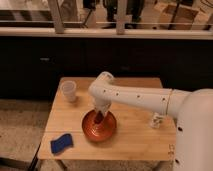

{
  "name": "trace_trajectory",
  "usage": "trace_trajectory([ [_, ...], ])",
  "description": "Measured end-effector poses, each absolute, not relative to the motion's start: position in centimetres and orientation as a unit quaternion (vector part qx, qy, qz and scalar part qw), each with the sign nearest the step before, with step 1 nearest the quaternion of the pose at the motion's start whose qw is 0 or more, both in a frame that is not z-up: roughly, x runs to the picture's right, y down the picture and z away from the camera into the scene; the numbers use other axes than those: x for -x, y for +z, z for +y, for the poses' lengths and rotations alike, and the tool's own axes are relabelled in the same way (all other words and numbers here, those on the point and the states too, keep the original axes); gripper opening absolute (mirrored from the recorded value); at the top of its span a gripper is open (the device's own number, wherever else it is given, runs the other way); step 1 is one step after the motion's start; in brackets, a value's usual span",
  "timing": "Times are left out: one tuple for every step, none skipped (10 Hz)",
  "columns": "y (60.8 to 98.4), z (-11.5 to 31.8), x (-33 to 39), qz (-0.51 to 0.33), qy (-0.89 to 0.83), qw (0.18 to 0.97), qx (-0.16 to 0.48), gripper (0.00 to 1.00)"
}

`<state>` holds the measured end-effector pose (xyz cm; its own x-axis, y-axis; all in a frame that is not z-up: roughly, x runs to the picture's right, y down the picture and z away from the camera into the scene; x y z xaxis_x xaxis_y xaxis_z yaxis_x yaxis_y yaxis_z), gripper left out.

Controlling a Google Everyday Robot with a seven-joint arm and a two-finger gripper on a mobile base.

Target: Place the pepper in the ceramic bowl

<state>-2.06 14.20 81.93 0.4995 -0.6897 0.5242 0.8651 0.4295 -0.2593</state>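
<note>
The ceramic bowl is round, shallow and glossy orange-brown, and sits near the middle front of the wooden table. My gripper reaches in from the right on a white arm and points down right over the bowl. A small dark red piece, the pepper, shows at the fingertips just above the bowl's inside. I cannot tell whether it is held or lying in the bowl.
A small white cup stands at the table's back left. A blue sponge lies at the front left corner. A small white object stands at the right edge. A dark counter wall runs behind the table.
</note>
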Motion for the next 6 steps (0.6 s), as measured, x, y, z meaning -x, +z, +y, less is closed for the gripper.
trace_trajectory([
  [81.88,14.21,2.17,-0.173,-0.47,0.827,0.254,0.23],
  [81.82,14.19,2.21,-0.173,-0.47,0.827,0.254,0.14],
  [81.8,14.21,2.21,-0.173,-0.469,0.827,0.255,0.09],
  [81.78,14.17,2.12,-0.173,-0.469,0.828,0.254,0.09],
  [81.72,14.14,1.99,-0.173,-0.468,0.828,0.255,0.09],
  [81.73,14.17,1.89,-0.173,-0.468,0.828,0.255,0.09],
])
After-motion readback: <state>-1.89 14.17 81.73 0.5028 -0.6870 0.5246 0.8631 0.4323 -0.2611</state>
